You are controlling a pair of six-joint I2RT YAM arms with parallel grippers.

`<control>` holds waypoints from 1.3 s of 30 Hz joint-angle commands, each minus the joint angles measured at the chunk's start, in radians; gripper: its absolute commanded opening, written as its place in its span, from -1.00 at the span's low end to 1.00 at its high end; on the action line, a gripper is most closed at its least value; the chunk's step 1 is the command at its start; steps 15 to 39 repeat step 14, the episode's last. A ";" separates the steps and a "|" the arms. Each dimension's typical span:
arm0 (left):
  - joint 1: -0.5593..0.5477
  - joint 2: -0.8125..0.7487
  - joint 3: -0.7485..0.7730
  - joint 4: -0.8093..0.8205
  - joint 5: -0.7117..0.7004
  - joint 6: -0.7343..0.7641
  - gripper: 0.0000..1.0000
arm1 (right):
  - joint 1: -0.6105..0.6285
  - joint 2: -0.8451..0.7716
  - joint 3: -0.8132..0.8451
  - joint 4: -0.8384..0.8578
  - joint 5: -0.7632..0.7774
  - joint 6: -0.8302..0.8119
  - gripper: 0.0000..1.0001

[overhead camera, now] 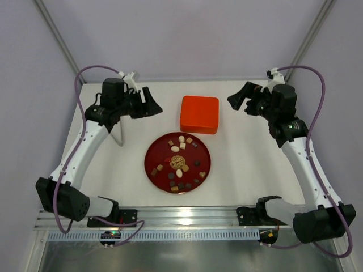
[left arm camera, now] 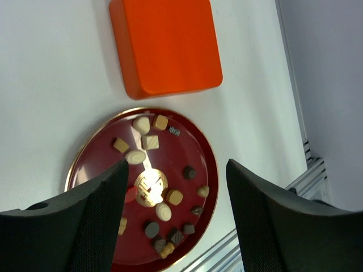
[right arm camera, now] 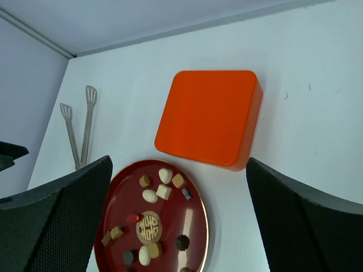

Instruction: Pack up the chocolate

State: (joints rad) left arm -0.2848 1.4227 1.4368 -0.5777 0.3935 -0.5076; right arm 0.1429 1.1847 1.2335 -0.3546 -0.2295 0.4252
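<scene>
The chocolate (overhead camera: 182,139) is several tiny sweets in dark brown, tan and cream-white, scattered on a round dark-red plate (overhead camera: 153,164) at the table's middle front. It also shows in the left wrist view (left arm camera: 150,141) and the right wrist view (right arm camera: 163,191). A square orange box (overhead camera: 199,114) lies closed just behind the plate. My left gripper (overhead camera: 148,103) hangs open and empty above the table, left of the box. My right gripper (overhead camera: 241,102) hangs open and empty, right of the box. Both wrist views look down between wide-apart fingers at the plate (left arm camera: 207,153) (right arm camera: 198,215) and the box (left arm camera: 167,45) (right arm camera: 207,116).
Metal tongs (overhead camera: 118,136) lie on the table left of the plate, partly under my left arm; they also show in the right wrist view (right arm camera: 79,130). An aluminium rail (overhead camera: 193,215) runs along the table's near edge. Walls close in the back and sides.
</scene>
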 commanded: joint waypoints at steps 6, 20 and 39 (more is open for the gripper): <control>-0.002 -0.270 -0.217 -0.031 -0.025 0.095 0.43 | 0.006 -0.198 -0.204 0.008 0.024 -0.009 1.00; -0.002 -0.295 -0.227 -0.039 -0.012 0.095 0.43 | 0.006 -0.223 -0.221 0.043 0.065 -0.022 1.00; -0.002 -0.295 -0.227 -0.039 -0.012 0.095 0.43 | 0.006 -0.223 -0.221 0.043 0.065 -0.022 1.00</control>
